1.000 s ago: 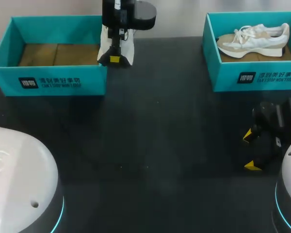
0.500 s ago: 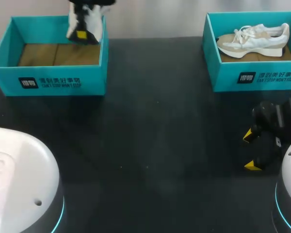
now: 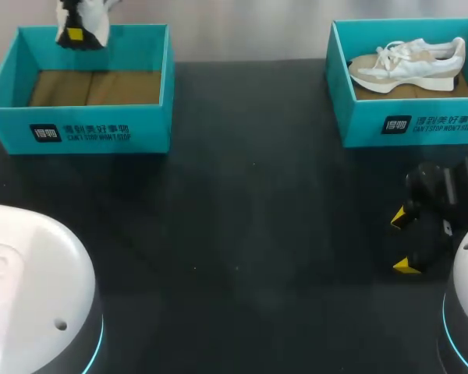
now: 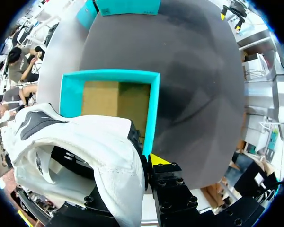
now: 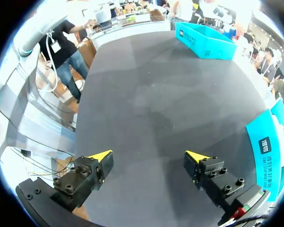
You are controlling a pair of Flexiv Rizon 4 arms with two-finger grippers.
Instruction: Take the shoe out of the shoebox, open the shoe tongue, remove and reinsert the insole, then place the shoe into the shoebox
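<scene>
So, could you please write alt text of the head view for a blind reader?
The left end effector holds a white shoe above the far edge of the left teal shoebox. The right shoebox holds another shoe, and the right end effector hangs open over the dark table.

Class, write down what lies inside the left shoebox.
The left shoebox shows only its brown cardboard floor; the white shoe hangs near its far rim in the left gripper. From the head view, the near wall hides a floor strip.

held shoe (image 3: 96,23) cut off at edge, blurred
</scene>
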